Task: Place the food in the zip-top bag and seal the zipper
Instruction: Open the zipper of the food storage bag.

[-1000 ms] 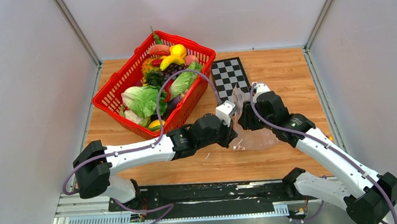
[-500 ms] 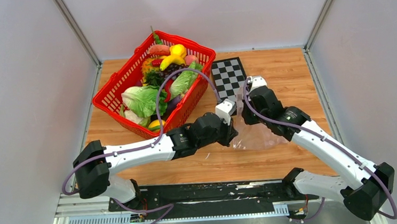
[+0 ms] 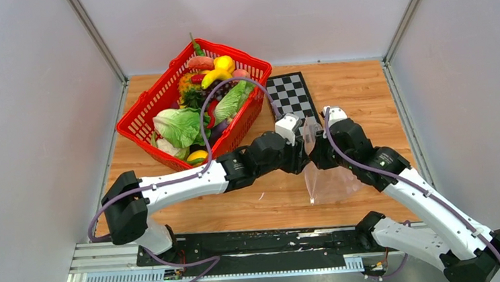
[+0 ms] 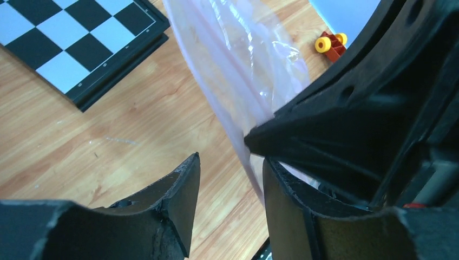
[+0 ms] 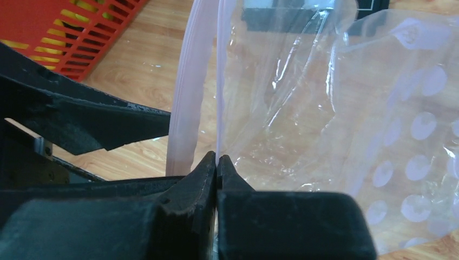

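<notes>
The zip-top bag [image 3: 331, 182] hangs clear and dotted above the table, held by one lip of its mouth. My right gripper [image 5: 217, 157] is shut on that lip, and the pale pink zipper [image 5: 187, 108] runs up just left of its tips. My left gripper [image 4: 230, 165] is open, facing the right one. The bag's pink strip [image 4: 227, 103] passes down through its gap, close to the right finger [image 4: 281, 200]; I cannot tell whether it touches. The two grippers meet tip to tip in the top view, left gripper [image 3: 302, 157] and right gripper [image 3: 317, 154]. The food, lettuce [image 3: 178, 125] and bananas [image 3: 215, 75] among it, lies in the red basket.
The red mesh basket [image 3: 150, 143] stands at the back left, heaped with toy produce. A black-and-white checkerboard [image 3: 291, 94] lies behind the grippers. A small yellow and red toy piece [image 4: 331, 42] sits on the wood past the bag. Grey walls close in on both sides.
My left gripper has opened and let go of the bag. My right gripper has shut on the bag's lip, and the bag now hangs from it.
</notes>
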Available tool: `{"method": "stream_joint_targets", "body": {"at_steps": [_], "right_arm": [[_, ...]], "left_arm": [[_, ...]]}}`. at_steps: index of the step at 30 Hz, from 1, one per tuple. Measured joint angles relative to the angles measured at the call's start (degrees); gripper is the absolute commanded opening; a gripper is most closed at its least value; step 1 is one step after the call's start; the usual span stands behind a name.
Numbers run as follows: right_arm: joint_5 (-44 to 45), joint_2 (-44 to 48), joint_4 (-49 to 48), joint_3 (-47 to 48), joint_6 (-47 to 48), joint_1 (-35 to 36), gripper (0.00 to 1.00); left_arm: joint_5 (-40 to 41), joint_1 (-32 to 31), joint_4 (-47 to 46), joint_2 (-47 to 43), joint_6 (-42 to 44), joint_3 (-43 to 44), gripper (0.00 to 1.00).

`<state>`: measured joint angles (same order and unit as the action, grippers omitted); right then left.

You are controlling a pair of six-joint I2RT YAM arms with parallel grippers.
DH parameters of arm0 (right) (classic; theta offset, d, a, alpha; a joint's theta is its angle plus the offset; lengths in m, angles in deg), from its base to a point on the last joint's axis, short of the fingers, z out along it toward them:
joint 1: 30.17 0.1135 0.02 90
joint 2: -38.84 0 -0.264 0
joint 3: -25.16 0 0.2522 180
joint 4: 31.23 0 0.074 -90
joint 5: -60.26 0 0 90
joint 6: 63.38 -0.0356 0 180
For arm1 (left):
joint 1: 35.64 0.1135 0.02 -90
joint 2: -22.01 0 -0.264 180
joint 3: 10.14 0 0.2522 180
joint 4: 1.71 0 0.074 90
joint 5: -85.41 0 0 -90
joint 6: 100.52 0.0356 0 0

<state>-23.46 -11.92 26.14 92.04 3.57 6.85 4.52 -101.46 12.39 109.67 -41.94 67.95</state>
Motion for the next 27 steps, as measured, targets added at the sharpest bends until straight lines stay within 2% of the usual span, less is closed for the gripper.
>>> {"method": "stream_joint_targets", "body": {"at_steps": [4, 8, 10, 14, 21, 24, 25, 26, 27], "right_arm": [[-1.5, 1.1, 0.7, -0.8, -0.8, 0.0, 0.00], [-1.8, 2.5, 1.9, -0.2, -1.1, 0.0, 0.00], [-1.7, 2.6, 3.8, 1.4, -1.0, 0.0, 0.00], [-0.2, 1.9, 9.6, 6.7, -0.3, 0.0, 0.00], [1.7, -2.0, 25.9, 21.2, 3.4, 0.0, 0.00], [2.5, -2.5, 29.4, 22.9, 3.8, 0.1, 0.00], [3.5, -2.5, 30.2, 22.9, 3.7, 0.1, 0.00], [4.6, -2.5, 30.5, 22.9, 3.5, 0.1, 0.00], [5.9, -2.4, 30.6, 22.9, 3.1, 0.1, 0.00]], "left_arm": [[-1.2, 0.9, 0.1, 2.0, 0.4, 2.3, 0.25], [-0.3, 1.7, 2.1, 2.7, 0.5, 2.3, 0.07], [1.0, 1.9, 2.6, 2.7, 0.8, 1.8, 0.03], [3.8, 2.0, 5.2, 2.7, 1.6, 0.9, 0.01], [7.7, 2.5, 8.8, 2.7, 3.5, 1.1, 0.01], [7.8, 2.5, 9.2, 3.3, 3.8, 2.4, 0.01], [7.8, 2.5, 9.2, 3.5, 3.9, 3.0, 0.03], [7.8, 2.5, 9.2, 3.7, 4.1, 3.3, 0.08], [7.8, 2.6, 9.3, 3.8, 4.2, 3.5, 0.21]]}}
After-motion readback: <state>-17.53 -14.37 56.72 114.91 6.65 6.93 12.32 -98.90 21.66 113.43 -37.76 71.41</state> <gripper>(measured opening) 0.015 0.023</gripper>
